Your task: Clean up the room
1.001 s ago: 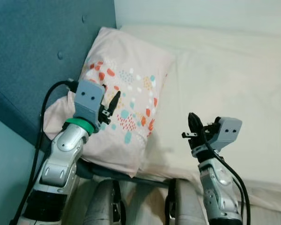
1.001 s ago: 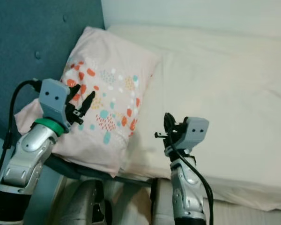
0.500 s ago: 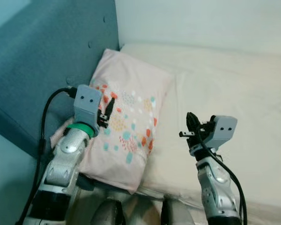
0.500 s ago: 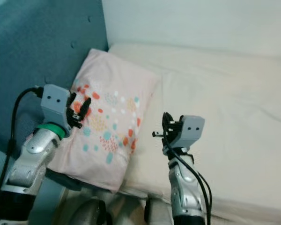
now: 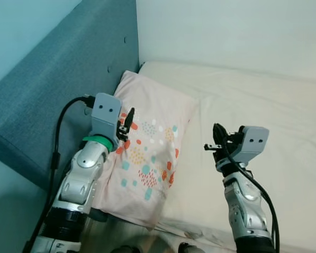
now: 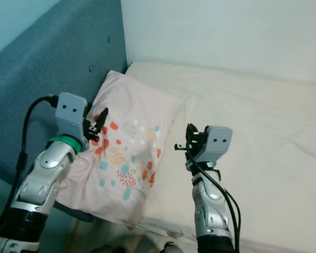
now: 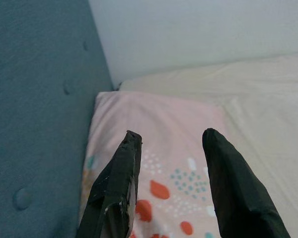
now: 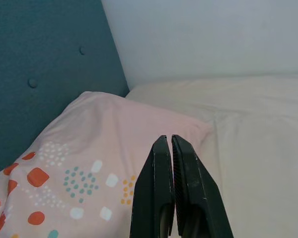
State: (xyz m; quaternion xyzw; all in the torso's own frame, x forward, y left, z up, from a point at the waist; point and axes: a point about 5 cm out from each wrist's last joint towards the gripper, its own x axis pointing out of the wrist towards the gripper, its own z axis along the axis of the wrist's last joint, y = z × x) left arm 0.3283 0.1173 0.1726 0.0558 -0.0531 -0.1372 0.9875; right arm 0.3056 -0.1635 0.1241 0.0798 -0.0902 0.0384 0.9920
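From the head, the pillow lies at the head of the bed, one long edge against the headboard, probably where it belongs. The left gripper hovers over the pillow's headboard side; the right gripper hangs above the sheet, beside the pillow.

The left wrist view shows its fingers spread, with nothing between them, and the pillow just beyond.

The right wrist view shows its fingers pressed together, empty, the pillow ahead.
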